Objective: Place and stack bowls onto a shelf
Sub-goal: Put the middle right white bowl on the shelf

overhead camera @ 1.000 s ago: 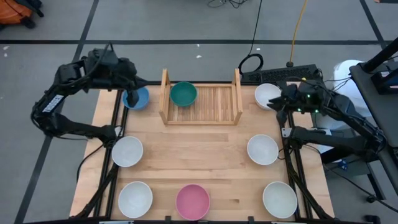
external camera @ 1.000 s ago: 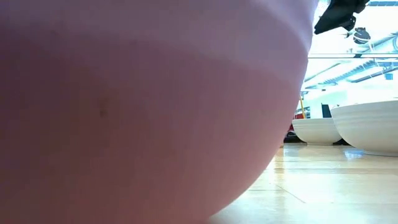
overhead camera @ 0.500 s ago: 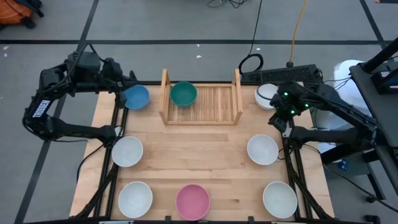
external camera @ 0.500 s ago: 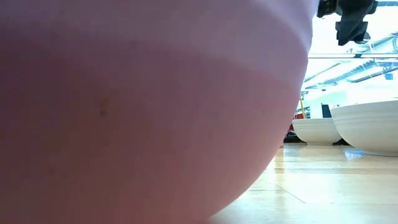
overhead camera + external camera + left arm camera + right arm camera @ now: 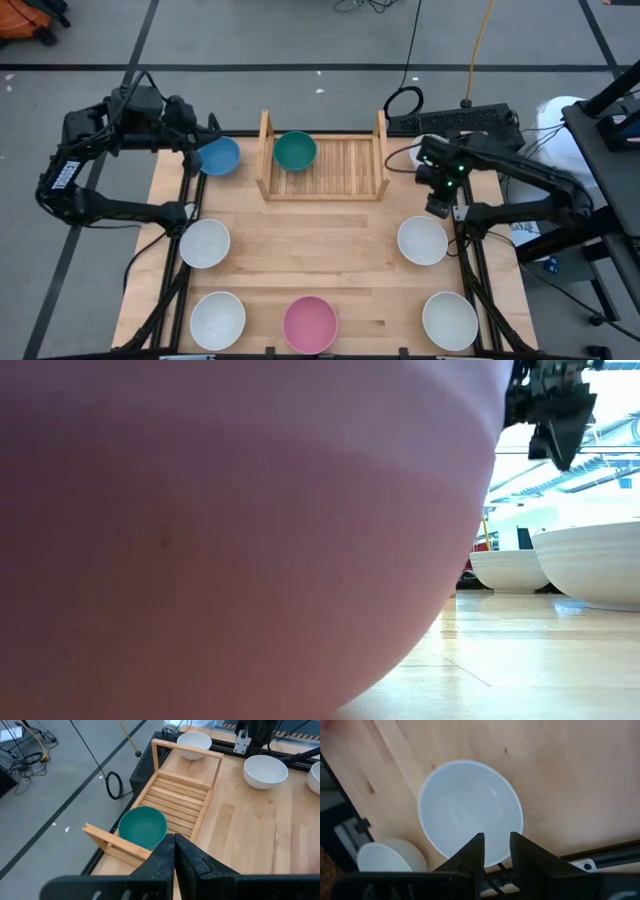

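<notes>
Above the bench's (image 5: pixel 330 250) right edge, the right gripper (image 5: pixel 437 205) is hovering over a white bowl (image 5: pixel 470 810), jaws parted and empty. Left gripper (image 5: pixel 190 152), jaws closed, is waiting beside the blue bowl (image 5: pixel 221 156); the teal bowl (image 5: pixel 295 150) is sitting on the shelf (image 5: pixel 350 165).

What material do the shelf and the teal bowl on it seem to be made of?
The shelf looks like light unfinished or lightly sealed wood: pale grain and separate slats show on its base. The teal bowl, at one end of the shelf, has a smooth matte surface of even colour; it could be plastic or glazed ceramic, the look does not decide it.
</notes>
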`<action>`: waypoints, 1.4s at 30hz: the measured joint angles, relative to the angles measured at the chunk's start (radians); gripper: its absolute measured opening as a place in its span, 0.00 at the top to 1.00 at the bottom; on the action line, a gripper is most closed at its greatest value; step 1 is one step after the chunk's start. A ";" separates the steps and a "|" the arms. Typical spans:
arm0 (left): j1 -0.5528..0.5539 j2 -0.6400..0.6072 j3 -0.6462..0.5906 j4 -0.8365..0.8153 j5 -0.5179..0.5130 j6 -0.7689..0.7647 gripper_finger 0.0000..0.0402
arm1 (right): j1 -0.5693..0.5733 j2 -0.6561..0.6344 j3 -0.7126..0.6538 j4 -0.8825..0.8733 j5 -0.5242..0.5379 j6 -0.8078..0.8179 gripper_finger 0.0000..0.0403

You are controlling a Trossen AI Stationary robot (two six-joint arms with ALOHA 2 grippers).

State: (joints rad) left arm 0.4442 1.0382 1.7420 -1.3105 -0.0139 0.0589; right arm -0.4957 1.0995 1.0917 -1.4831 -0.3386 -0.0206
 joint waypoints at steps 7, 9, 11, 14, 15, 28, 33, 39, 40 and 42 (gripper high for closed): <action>0.000 0.000 0.000 -0.004 0.000 0.013 0.98 | 0.000 0.033 -0.124 0.099 -0.006 -0.048 0.79; 0.000 0.000 0.000 -0.004 0.000 0.015 0.98 | 0.000 0.033 -0.156 0.128 -0.006 -0.054 0.79; 0.000 0.000 0.000 -0.004 0.000 0.015 0.98 | 0.000 0.033 -0.188 0.147 -0.007 -0.066 0.79; 0.000 0.000 0.000 -0.004 0.000 0.015 0.98 | 0.000 0.033 -0.242 0.166 -0.006 -0.072 0.79; 0.000 0.000 0.000 -0.004 0.000 0.015 0.98 | 0.000 0.033 -0.262 0.176 -0.006 -0.072 0.79; 0.000 0.000 0.000 -0.004 0.003 0.014 0.98 | 0.028 0.034 -0.294 0.293 0.023 -0.050 0.79; 0.000 0.000 0.000 -0.004 0.004 0.015 0.98 | 0.039 0.034 -0.294 0.310 0.023 -0.044 0.79; 0.000 0.000 0.000 -0.004 0.005 0.015 0.98 | 0.040 0.034 -0.313 0.387 0.022 -0.041 0.79; 0.000 0.000 0.000 -0.004 0.005 0.015 0.98 | 0.040 0.034 -0.328 0.411 0.022 -0.026 0.79; 0.000 0.000 0.000 -0.004 0.005 0.015 0.98 | 0.040 0.034 -0.366 0.463 0.019 0.020 0.79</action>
State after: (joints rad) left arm 0.4442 1.0382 1.7420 -1.3140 -0.0093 0.0742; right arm -0.4561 1.1337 0.7254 -1.0200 -0.3196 -0.0007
